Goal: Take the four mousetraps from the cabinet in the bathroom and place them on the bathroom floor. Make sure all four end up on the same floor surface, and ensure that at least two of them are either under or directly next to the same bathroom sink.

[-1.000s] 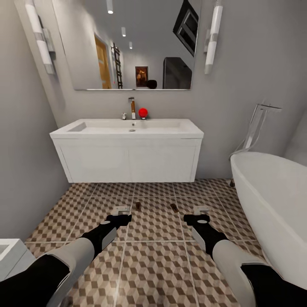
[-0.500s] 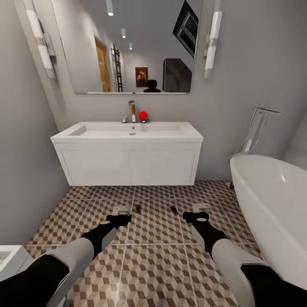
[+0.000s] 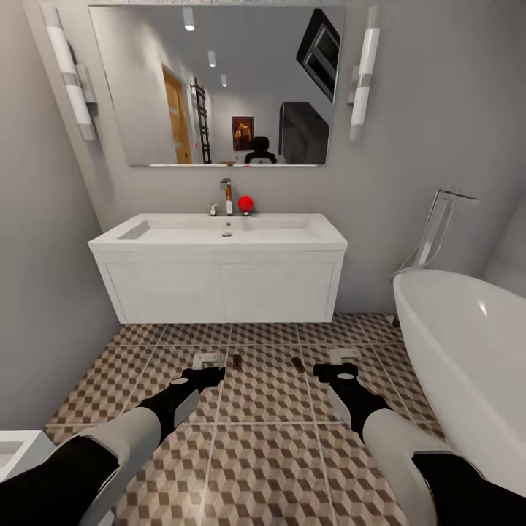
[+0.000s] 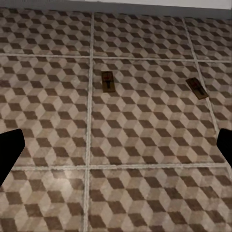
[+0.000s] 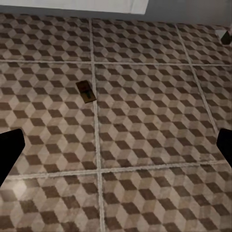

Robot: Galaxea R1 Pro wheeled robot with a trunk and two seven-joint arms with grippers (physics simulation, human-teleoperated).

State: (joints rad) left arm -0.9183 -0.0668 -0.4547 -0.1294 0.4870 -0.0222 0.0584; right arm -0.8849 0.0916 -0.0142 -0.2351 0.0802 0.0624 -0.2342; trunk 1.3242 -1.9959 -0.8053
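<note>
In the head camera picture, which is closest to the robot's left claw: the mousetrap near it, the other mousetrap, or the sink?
1. Mousetrap, just right of the left claw.
2. Other mousetrap, further right, nearer the right claw.
3. Sink, against the wall ahead.

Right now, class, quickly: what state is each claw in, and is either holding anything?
Left claw: open, empty, above the bathroom floor.
Right claw: open, empty; two mousetraps lie on the tiles ahead.
</note>
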